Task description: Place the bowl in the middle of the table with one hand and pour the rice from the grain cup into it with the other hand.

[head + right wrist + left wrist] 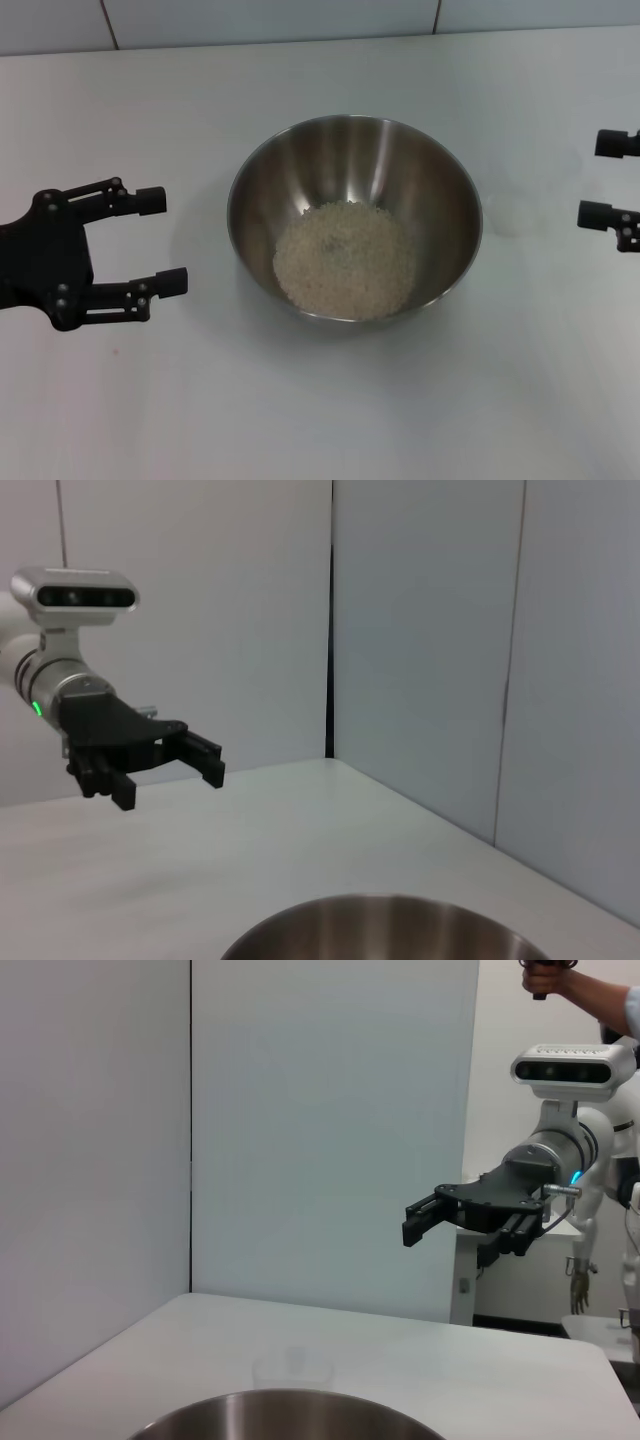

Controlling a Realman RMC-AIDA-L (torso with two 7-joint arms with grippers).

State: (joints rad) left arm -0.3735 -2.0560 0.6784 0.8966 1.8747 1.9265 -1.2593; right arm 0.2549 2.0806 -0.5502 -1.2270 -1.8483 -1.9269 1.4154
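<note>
A: How did the jaws stand on each arm?

B: The left gripper (160, 242) had its jaws spread wide with nothing between them, hanging over the table (320, 420) to the left of the bowl (440, 190) and apart from it. The right gripper (606, 178) sat at the right edge of the head view, also clear of the bowl; its jaws were parted too, and empty. The left wrist view showed that same right gripper (452, 1230) from across the table, raised in the air with open jaws.

A: And the bowl itself?

B: It stood upright near the middle of the table, between the two grippers. The rice (345, 260) lay in a heap on its bottom, spreading toward the near wall.

A: What about the grain cup?

B: In the left wrist view a faint clear shape stood on the table just beyond the bowl's rim, which I took for the grain cup (292, 1368), though it was hard to make out. I could not find it in the head view.

A: So how far along was the job?

B: By my reading, the placing and the pouring were both done. Nothing was held, and little seemed left beyond the arms drawing away
</note>
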